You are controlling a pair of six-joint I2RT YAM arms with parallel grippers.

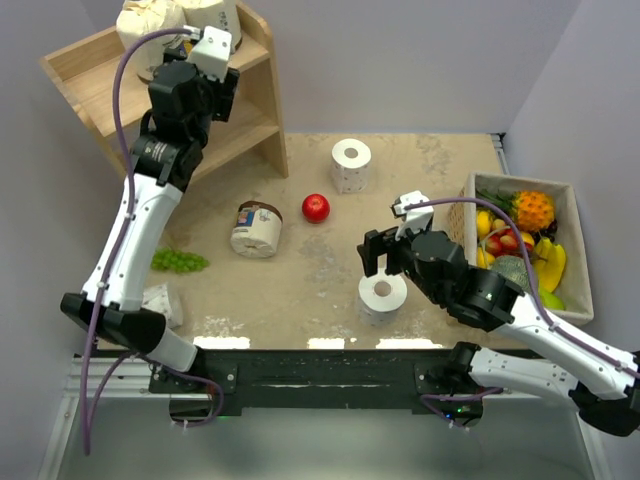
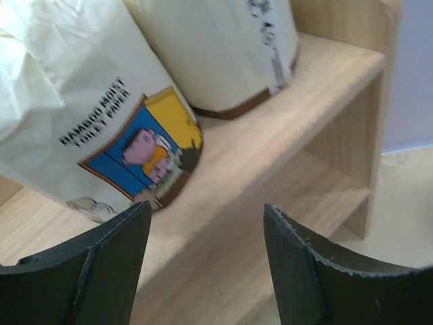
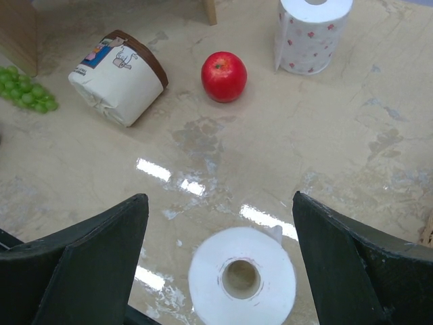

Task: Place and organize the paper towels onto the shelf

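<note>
The wooden shelf [image 1: 100, 80] stands at the far left. Two wrapped rolls sit on its upper tier [image 1: 150, 25] [image 1: 215, 15]; the left wrist view shows them too, one with a blue label [image 2: 88, 101] and one behind it [image 2: 223, 47]. My left gripper [image 2: 206, 210] is open and empty just in front of them, over the shelf board [image 2: 270, 142]. My right gripper [image 1: 385, 262] [image 3: 220, 198] is open above an upright bare white roll [image 1: 383, 297] [image 3: 241, 277], not touching it. Another bare roll [image 1: 351, 163] [image 3: 313, 34] stands farther back. A wrapped roll [image 1: 257, 229] [image 3: 120, 74] lies on its side.
A red apple [image 1: 316, 208] [image 3: 224, 76] lies between the rolls. Green grapes [image 1: 178, 261] lie at the left. A white object [image 1: 160, 300] is half hidden by the left arm. A box of fruit [image 1: 520, 178] stands at the right.
</note>
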